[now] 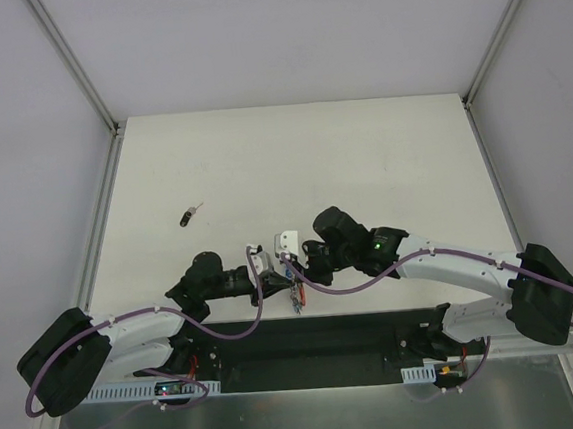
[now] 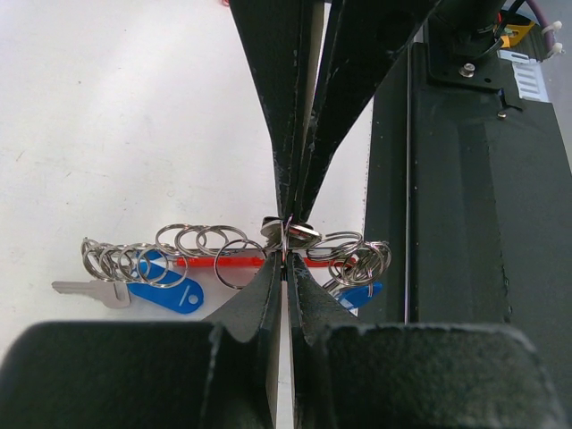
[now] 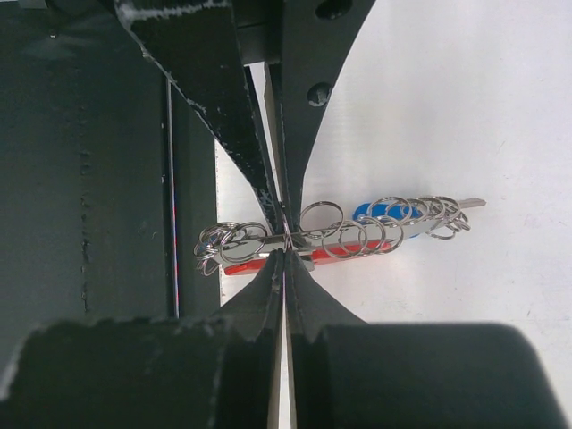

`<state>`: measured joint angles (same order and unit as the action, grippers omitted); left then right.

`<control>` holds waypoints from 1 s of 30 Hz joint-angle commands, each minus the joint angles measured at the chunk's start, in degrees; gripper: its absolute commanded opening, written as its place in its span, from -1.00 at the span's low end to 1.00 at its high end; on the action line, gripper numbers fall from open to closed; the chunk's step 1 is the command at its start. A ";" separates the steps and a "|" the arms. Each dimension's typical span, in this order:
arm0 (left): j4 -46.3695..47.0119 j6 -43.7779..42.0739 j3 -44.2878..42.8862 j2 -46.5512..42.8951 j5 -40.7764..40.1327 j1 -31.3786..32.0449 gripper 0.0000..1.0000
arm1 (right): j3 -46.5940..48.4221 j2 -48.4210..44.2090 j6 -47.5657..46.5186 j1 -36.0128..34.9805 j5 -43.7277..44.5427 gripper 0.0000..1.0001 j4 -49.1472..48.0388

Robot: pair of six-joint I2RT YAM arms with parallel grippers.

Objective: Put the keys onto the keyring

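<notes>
The keyring [image 2: 234, 263] is a grey metal loop with a red band, several small split rings and blue-headed keys [image 2: 170, 288]. It is held edge-on between both grippers above the table's near edge. My left gripper [image 2: 284, 268] is shut on its middle from one side. My right gripper [image 3: 284, 253] is shut on the same spot from the opposite side, and its fingers [image 2: 295, 134] come down from the top of the left wrist view. The keyring also shows in the right wrist view [image 3: 357, 243] and the top view [image 1: 296, 296]. One black-headed key [image 1: 188, 217] lies alone on the table, far left of both grippers [image 1: 284, 275] [image 1: 301, 268].
A blue-headed key [image 2: 89, 289] hangs at one end of the keyring. The black base plate [image 1: 307, 338] lies just below the grippers along the table's near edge. Metal frame rails [image 1: 102, 226] border the white table.
</notes>
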<state>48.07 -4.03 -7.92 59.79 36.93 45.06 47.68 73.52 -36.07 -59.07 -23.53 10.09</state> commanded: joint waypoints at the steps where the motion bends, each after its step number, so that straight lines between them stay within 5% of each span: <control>1: 0.71 -0.28 -2.45 -0.11 -1.07 0.56 -1.00 | 3.73 -0.22 -0.93 -0.26 -4.07 -0.97 -3.58; 30: -5.27 11.85 -4.20 -5.56 -12.58 0.56 -1.00 | 3.38 -0.74 -3.30 -1.66 0.06 -0.96 -0.42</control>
<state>41.47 5.37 -9.93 56.31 28.40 45.58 48.34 73.67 -38.50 -59.46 -21.41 9.67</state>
